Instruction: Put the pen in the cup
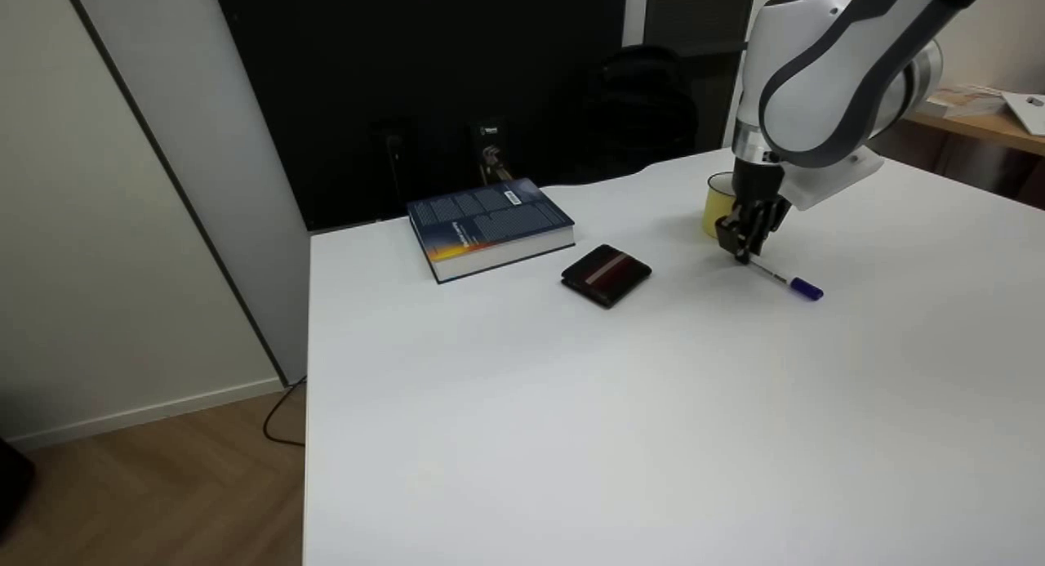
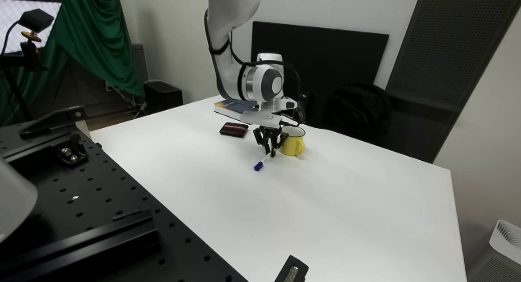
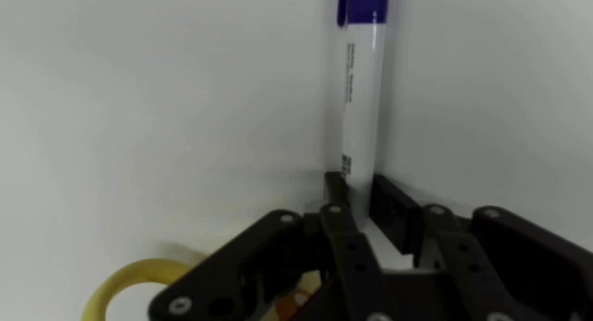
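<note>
The pen [image 1: 789, 281] has a whitish barrel and a dark blue cap; it also shows in an exterior view [image 2: 262, 163] and in the wrist view [image 3: 363, 98]. It lies on or just above the white table. My gripper [image 1: 743, 258] points down, its fingertips on either side of the barrel's end away from the cap. In the wrist view the gripper [image 3: 357, 184] has both pads against the barrel and looks shut on it. The yellow cup [image 2: 291, 146] stands upright close beside the gripper [image 2: 270, 153]; the gripper partly hides the cup [image 1: 718, 205]. Its handle [image 3: 134, 271] shows in the wrist view.
A dark wallet [image 1: 606, 275] with a red and pale stripe lies on the table [image 1: 531, 435]. A thick blue book [image 1: 492, 227] lies near the back edge. A black perforated platform [image 2: 101, 200] borders the table in an exterior view.
</note>
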Tool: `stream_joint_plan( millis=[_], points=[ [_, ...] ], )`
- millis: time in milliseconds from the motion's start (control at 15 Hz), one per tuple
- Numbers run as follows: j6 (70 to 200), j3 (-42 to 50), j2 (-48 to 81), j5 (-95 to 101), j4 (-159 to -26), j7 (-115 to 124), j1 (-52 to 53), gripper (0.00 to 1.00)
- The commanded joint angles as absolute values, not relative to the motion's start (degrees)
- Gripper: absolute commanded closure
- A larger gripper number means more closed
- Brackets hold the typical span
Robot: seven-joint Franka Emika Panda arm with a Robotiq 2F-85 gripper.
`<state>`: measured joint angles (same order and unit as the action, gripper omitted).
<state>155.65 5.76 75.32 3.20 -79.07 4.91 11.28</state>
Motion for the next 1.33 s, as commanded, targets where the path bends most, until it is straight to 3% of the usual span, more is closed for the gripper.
stream_joint_plan(
  millis=[0,400,600,1000,1267],
  points=[
    [153.2,3.6,71.6,2.9,-81.3,5.0,10.1,0.95],
    [149.7,-2.9,62.5,2.3,-86.2,1.2,8.2,0.95],
    [156.1,-2.1,56.0,3.8,-93.6,1.3,9.2,0.95],
    [185.6,13.1,46.4,8.5,-112.0,5.5,19.4,0.95],
    [206.3,26.5,47.8,-2.7,-121.1,0.4,30.7,0.95]
  ],
)
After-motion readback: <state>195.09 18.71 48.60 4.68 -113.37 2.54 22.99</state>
